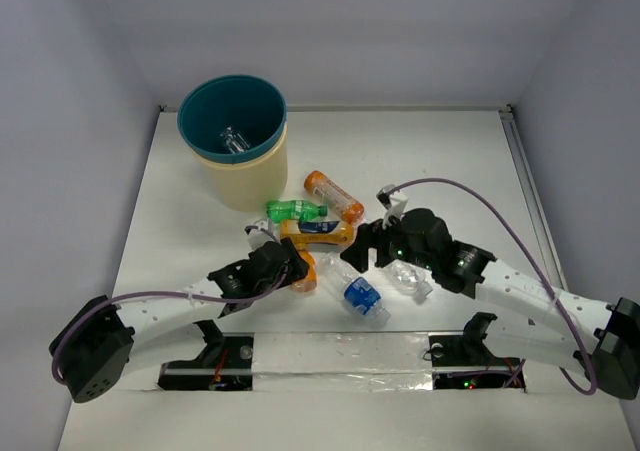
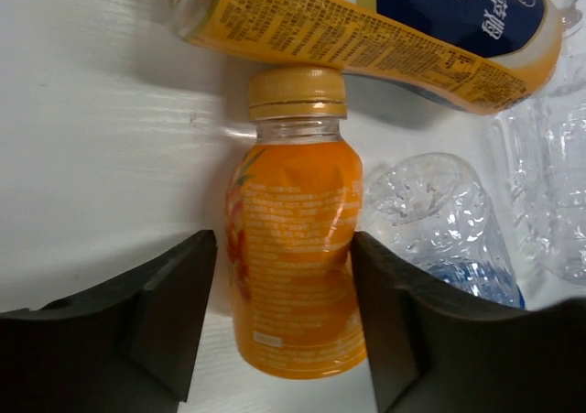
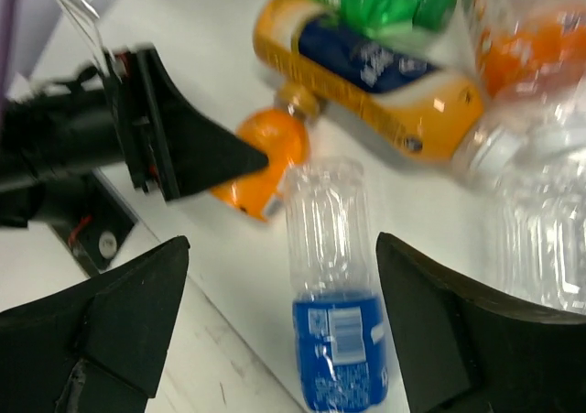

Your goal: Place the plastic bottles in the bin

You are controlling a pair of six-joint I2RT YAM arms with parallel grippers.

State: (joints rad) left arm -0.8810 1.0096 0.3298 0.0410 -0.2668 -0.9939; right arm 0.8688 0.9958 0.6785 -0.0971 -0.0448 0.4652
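The bin [image 1: 232, 121], teal inside and cream outside, stands at the far left with one clear bottle [image 1: 233, 139] lying in it. Several plastic bottles lie clustered mid-table. My left gripper [image 1: 291, 265] [image 2: 281, 239] is open around a small orange bottle [image 2: 293, 248] [image 1: 304, 273]; the right finger touches it and a slim gap shows on the left. My right gripper [image 1: 372, 247] [image 3: 282, 244] hangs wide open over a clear blue-labelled bottle [image 3: 339, 312] [image 1: 360, 293], touching nothing.
An orange bottle with a dark label [image 1: 318, 232] [image 2: 366, 19] lies against the small bottle's cap. A green bottle [image 1: 296, 210], another orange one [image 1: 335, 196] and a clear one [image 1: 410, 279] lie close by. The enclosure walls ring the table.
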